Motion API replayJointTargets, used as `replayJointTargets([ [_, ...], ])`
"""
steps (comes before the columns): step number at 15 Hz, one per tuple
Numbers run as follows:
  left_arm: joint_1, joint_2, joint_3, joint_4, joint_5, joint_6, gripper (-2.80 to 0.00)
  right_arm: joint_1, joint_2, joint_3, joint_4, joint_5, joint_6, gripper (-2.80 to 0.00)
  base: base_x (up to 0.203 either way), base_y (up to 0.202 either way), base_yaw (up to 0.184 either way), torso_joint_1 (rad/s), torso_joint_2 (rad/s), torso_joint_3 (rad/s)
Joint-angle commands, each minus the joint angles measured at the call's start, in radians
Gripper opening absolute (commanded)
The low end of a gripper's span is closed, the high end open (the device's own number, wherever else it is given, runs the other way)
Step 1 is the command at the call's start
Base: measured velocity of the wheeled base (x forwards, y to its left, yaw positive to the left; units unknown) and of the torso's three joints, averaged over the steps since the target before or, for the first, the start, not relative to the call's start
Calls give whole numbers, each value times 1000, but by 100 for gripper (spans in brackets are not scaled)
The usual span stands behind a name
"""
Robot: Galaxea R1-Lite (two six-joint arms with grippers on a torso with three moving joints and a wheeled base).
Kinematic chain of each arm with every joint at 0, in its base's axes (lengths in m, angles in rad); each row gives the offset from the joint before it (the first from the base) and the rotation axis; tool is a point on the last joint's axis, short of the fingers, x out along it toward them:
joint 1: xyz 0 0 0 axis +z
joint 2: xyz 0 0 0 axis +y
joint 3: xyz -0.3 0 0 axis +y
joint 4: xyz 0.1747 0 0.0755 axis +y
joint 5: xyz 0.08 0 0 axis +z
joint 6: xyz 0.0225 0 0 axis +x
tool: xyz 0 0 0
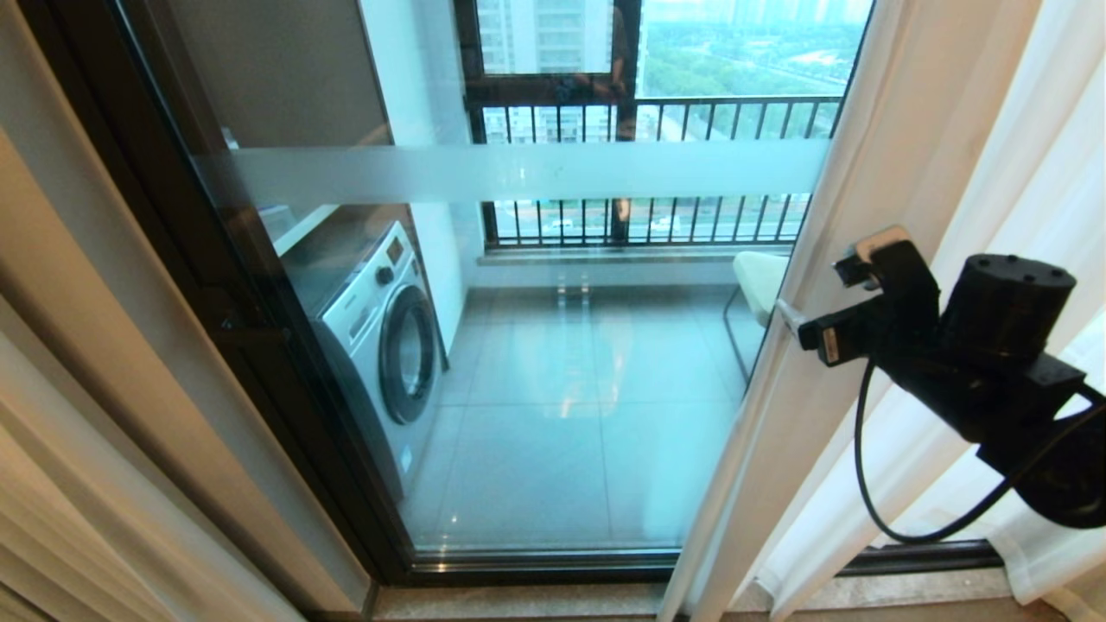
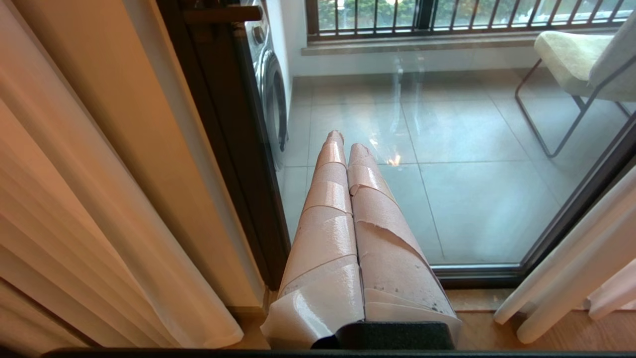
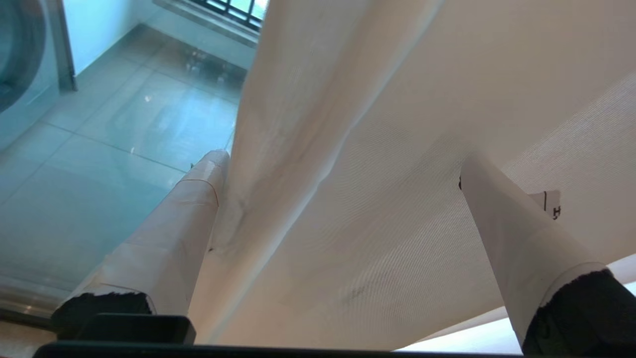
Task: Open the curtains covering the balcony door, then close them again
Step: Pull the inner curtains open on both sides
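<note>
Right tool (image 1: 808, 294) stands spread wide astride a fold of the curtains (image 1: 873, 259) beside the balcony door (image 1: 553, 345); left tool (image 2: 343, 141) pressed together, idle.

From the head camera I can see the right tool's (image 1: 808, 285) fingertips; the curtains' (image 1: 873, 259) fold lies between them. Beyond that tool, the chair (image 1: 760, 281) on the balcony is mostly behind the fabric. The washing machine (image 1: 380, 337) is cut by the balcony door (image 1: 259, 345) frame. My left tool (image 2: 343, 144) is outside the head view.
</note>
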Motion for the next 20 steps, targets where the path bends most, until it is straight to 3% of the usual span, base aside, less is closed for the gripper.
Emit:
replayJointTargets([
  [1,0,0,0,0,0,0,-280,-14,8,-10,-8,-1,-3,0,0,0,0,0,0,0],
  [3,0,1,0,0,0,1,-280,-22,24,-17,-19,1,-2,0,0,0,0,0,0,0],
  [4,0,0,0,0,0,0,-280,-25,39,-21,-40,2,-3,-280,0,0,0,0,0,0],
  [15,0,0,0,0,0,0,-280,-26,11,-1,-78,9,3,-280,0,0,0,0,0,0],
  [20,0,0,0,0,0,1,-280,-20,-15,76,-189,29,9,-280,0,0,0,0,0,0],
])
